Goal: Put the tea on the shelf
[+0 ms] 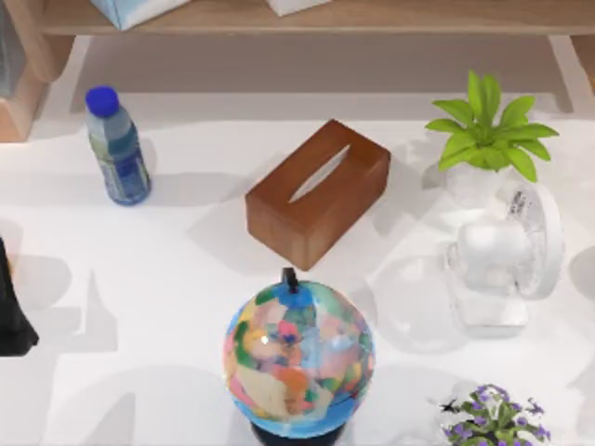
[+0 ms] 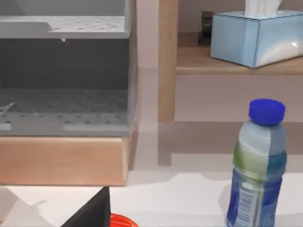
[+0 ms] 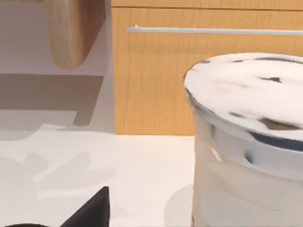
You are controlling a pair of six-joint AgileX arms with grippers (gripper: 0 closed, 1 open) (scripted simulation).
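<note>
**Bottle on the worktop, shelf along the far edge**

The worktop is white and glossy, crossed by soft grey shadows. Along its far edge runs the shelf, a light tan board with a thick wooden side support at the top view's left. On the board sits a pale blue tissue box, with tissue sticking up from its top. Beside the support, the left wrist view shows a grey perforated rack on a wooden base. The right wrist view shows a wooden cabinet front with a thin metal rail.

The bottle, blue-capped with a blue and green label, stands upright on the worktop near the far left corner, in front of the shelf and apart from it.

A brown tissue box lies at an angle near the middle. A globe stands at the near edge, just in front of that box. To the right are a green plant in a white pot, a white fan just in front of it, and a purple flower at the near right corner.

The left arm shows as a dark shape at the left edge; whether its fingers are spread or pressed together, I cannot tell.
</note>
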